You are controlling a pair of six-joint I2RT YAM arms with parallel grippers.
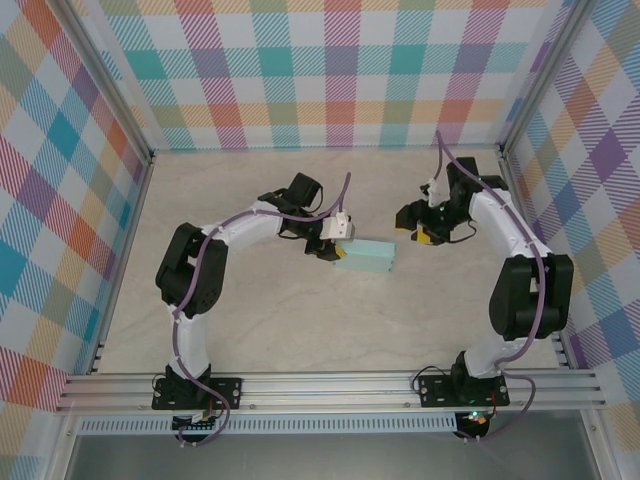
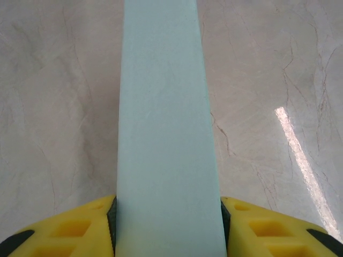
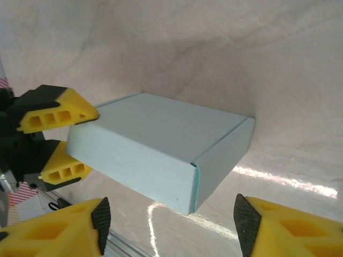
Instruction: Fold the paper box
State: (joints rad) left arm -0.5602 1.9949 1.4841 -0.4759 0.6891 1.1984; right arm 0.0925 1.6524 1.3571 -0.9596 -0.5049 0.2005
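The paper box [image 1: 365,258], folded into a closed, shallow rectangular form, is located at the middle of the marbled worktop [image 1: 300,330], between the two arms. Its left end is clamped by the left end effector [image 1: 335,250]; in the left wrist view, the mint card is seen pressed between both yellow fingers [image 2: 80,230]. The right end effector [image 1: 425,232] is positioned near the box's right end, apart from it, with its jaws spread wide and nothing held between them. Behind, the worktop is enclosed by plaid walls [image 1: 330,70].
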